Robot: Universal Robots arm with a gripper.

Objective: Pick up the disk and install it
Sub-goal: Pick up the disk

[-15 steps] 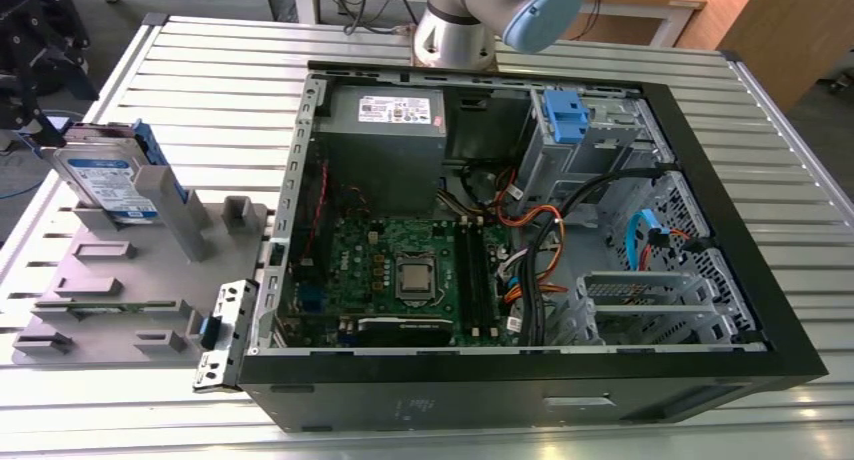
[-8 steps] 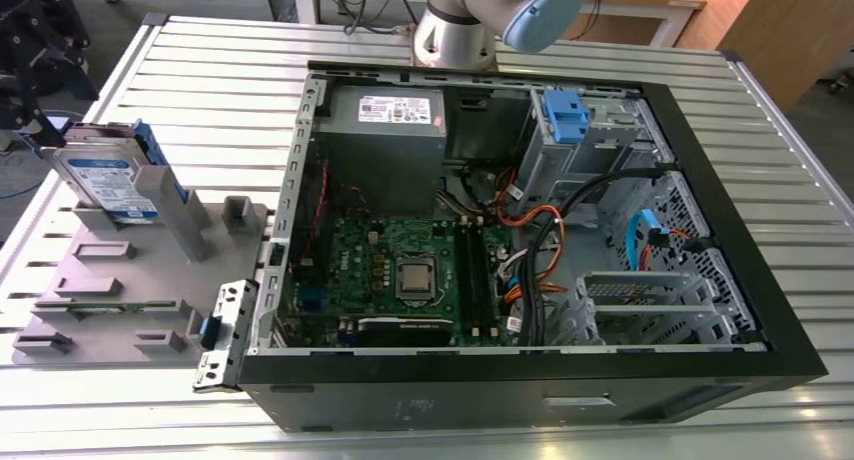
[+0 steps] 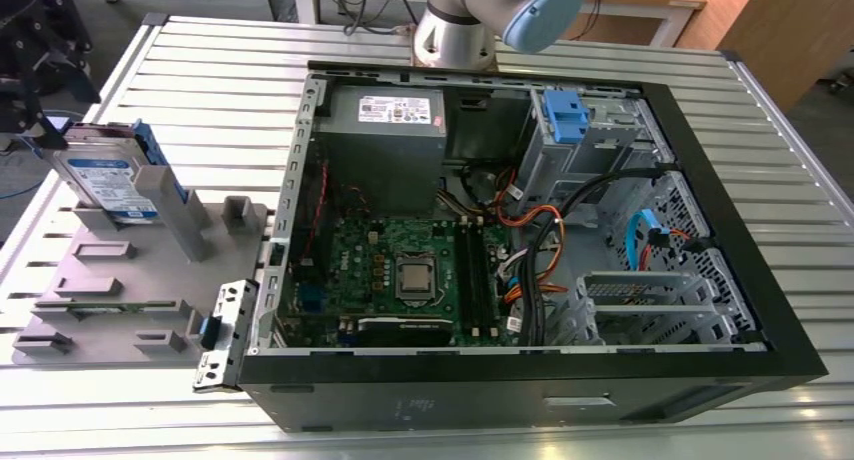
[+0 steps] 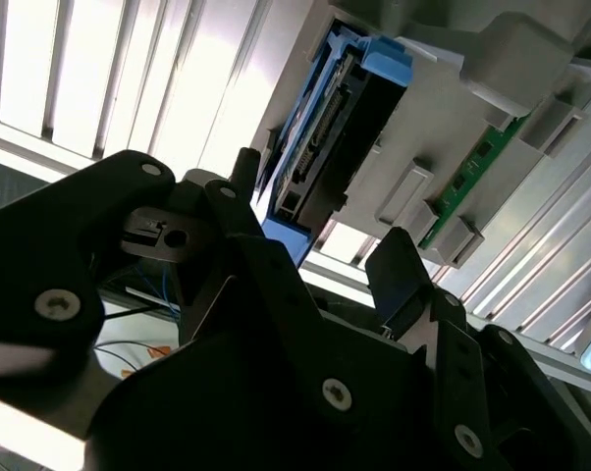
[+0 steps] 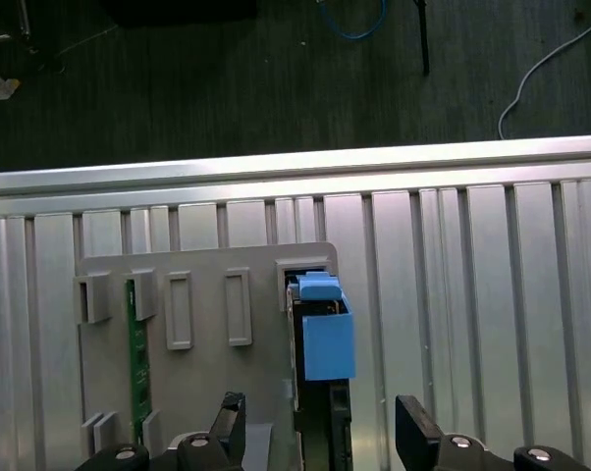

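A slatted table (image 3: pixel 200 60) is seen carrying one open computer case (image 3: pixel 441 400) and, at the exterior view's left, one grey plate (image 3: pixel 94 280). One disk (image 3: pixel 114 180) is held on edge in a slot of that plate, beside the case and apart from it. The gripper (image 5: pixel 321 399) is placed just over the disk. Its two fingers (image 5: pixel 413 432) are spread wide, the disk is lined up with the gap between them, and no contact is seen. The disk's long axis is set nearly upright. Its labelled face is turned toward the exterior camera, and its connector edge and blue bracket (image 5: pixel 325 343) are turned toward the gripper.
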